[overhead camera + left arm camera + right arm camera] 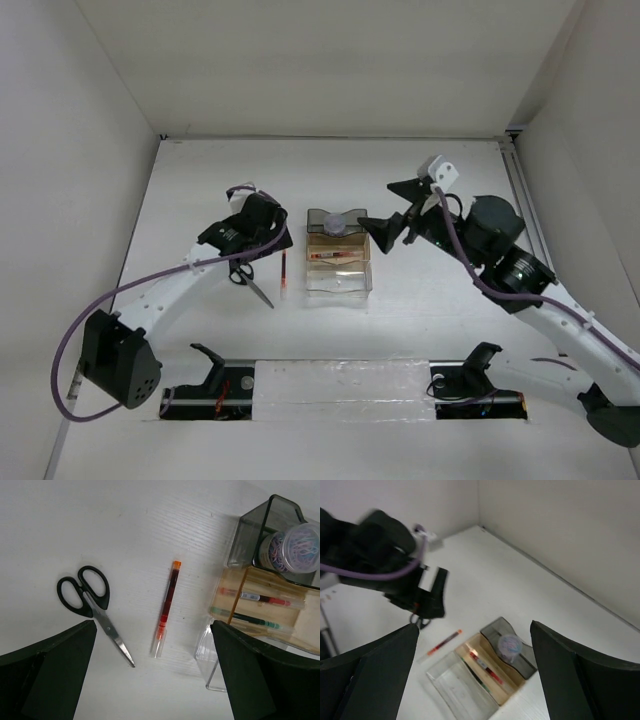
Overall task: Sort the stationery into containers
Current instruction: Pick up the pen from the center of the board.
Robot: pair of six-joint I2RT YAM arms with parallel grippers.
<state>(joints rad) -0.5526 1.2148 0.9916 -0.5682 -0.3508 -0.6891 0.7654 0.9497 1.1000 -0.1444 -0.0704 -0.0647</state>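
Note:
The black-handled scissors (250, 282) (90, 600) and one red pen (284, 272) (167, 605) (444, 642) lie on the table left of the bins. The round lavender-grey piece (335, 227) (295, 547) (509, 644) stands in the smoky dark bin (322, 216) (245, 530). The amber bin (338, 262) (235, 590) holds the other red pen (260, 598) (482, 664) and the dark pen (245, 617). The clear bin (340, 288) (210, 655) (460, 685) holds nothing. My left gripper (243, 245) (152, 624) is open and empty above the scissors and pen. My right gripper (393, 205) (474, 626) is open and empty, high to the right of the bins.
White enclosure walls close in the table at the back and both sides. A clear plastic strip (340, 385) lies along the near edge between two black stands (210, 362) (478, 362). The left arm's purple cable (150, 280) loops over the left side.

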